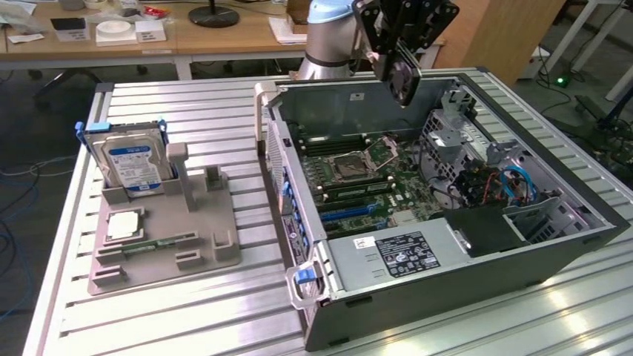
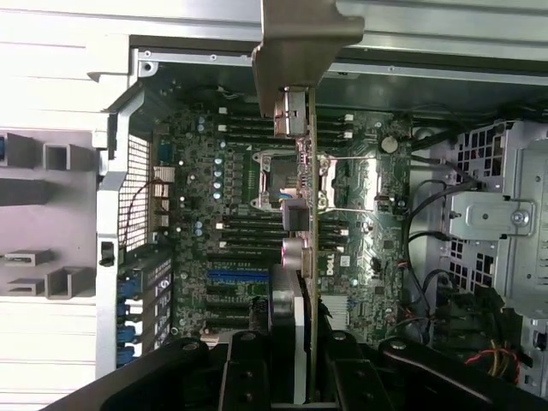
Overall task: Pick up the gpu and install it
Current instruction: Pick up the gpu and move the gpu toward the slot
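- Starting at the exterior view's left, a grey fixture [image 1: 168,222] on the table [image 1: 198,311] holds a hard drive [image 1: 129,159] upright; it plays no part in this step.
- Computer case [image 1: 416,304], lying open side up, with the motherboard [image 1: 396,185] exposed.
- Blue slot [image 1: 346,213], near the case's vented rear wall; judged the likely seat for the card.
- Gripper [image 1: 404,46], closed narrowly on the gpu [image 1: 404,78]. The card hangs on edge above the case's far wall, fan face visible, well apart from the board.
- Bracket [image 2: 300,43] of the card, seen edge-on in the wrist view, with the card's line passing over the processor socket [image 2: 282,184]. The card appears to lie across the blue slot's line rather than along it, though the angle is hard to judge. Good practice would be to square the card to the slot while it is high, bracket toward the rear wall, and to keep it vertical.
- Drive cage [image 1: 455,133] and cables [image 1: 514,185], at the exterior view's right; the card's free corner is best kept away from this side.
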`<action>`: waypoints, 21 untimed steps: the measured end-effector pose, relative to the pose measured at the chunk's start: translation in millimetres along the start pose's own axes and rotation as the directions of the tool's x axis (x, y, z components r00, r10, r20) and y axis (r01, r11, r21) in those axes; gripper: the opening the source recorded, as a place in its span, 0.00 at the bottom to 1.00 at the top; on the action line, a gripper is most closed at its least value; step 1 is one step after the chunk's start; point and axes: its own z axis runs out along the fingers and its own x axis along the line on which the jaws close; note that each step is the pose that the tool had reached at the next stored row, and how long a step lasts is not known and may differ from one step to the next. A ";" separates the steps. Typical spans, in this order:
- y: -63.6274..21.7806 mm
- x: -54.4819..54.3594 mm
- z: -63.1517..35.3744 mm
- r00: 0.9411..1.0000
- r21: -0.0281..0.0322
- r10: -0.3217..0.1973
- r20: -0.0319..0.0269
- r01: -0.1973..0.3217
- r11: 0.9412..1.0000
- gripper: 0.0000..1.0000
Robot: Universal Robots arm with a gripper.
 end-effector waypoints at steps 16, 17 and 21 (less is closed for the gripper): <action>-0.5 -22.9 0.4 1.000 -0.004 0.000 0.000 0.000 1.000 0.28; -0.5 -24.5 0.4 1.000 -0.004 0.000 0.000 0.000 1.000 0.28; -0.6 -30.0 0.5 1.000 -0.005 0.000 0.000 0.000 1.000 0.28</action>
